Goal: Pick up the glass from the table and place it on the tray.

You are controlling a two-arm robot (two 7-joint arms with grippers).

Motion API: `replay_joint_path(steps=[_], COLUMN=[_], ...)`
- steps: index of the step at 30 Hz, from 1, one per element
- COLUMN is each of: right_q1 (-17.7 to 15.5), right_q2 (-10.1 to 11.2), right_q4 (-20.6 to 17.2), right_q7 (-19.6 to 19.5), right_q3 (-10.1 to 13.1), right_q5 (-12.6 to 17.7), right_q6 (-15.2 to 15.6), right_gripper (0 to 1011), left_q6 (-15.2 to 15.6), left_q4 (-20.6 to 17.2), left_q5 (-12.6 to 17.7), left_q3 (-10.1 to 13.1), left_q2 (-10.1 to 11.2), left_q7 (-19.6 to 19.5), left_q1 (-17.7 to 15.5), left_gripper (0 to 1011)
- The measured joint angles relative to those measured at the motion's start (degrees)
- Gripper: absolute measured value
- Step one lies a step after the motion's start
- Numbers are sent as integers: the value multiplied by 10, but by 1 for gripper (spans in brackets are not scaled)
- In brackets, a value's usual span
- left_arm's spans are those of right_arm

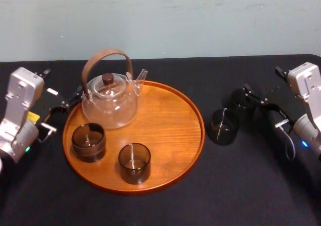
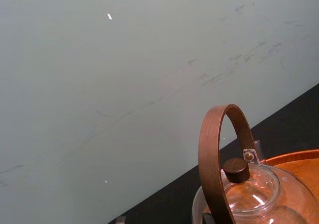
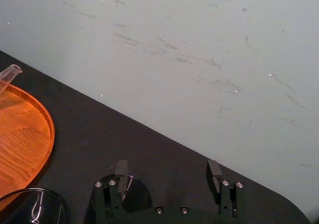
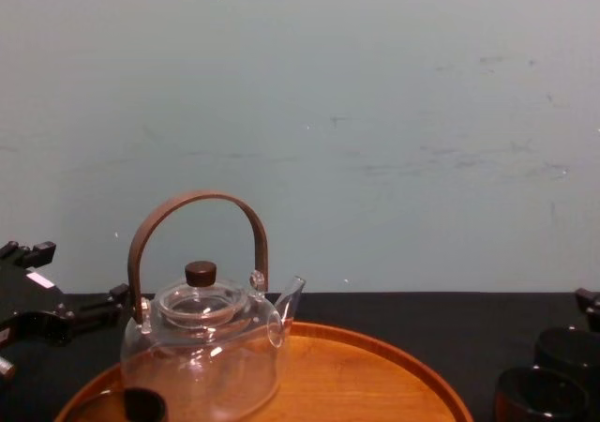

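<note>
Cups (image 1: pixel 134 162), teapot (image 1: pixel 111 98) on tray (image 1: pixel 173 120), glass (image 1: pixel 223 126) by right gripper (image 3: pixel 167 168), left gripper (image 1: pixel 65 101) opposite, jaws wide

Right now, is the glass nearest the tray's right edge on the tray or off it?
Off. The glass stands upright on the table, just outside the tray.

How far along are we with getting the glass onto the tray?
Done: the tray holds the teapot, a left glass and a front glass. In hand: nothing; the right end effector is open beside a third glass, which stands on the table right of the tray. Left to do: grip, lift, set down. The left end effector sits at the tray's left edge.
</note>
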Motion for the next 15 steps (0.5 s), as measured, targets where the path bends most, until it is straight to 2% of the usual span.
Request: replay_joint_path(steps=[15], right_q1=[0], right_q2=[0], right_q4=[0], right_q7=[0], right_q3=[0], right_q5=[0], right_q6=[0], right_gripper=[1002], left_q6=[0], left_q4=[0], left_q5=[0], left_q3=[0], left_q2=[0], left_q7=[0], left_q1=[0], left_gripper=[1001])
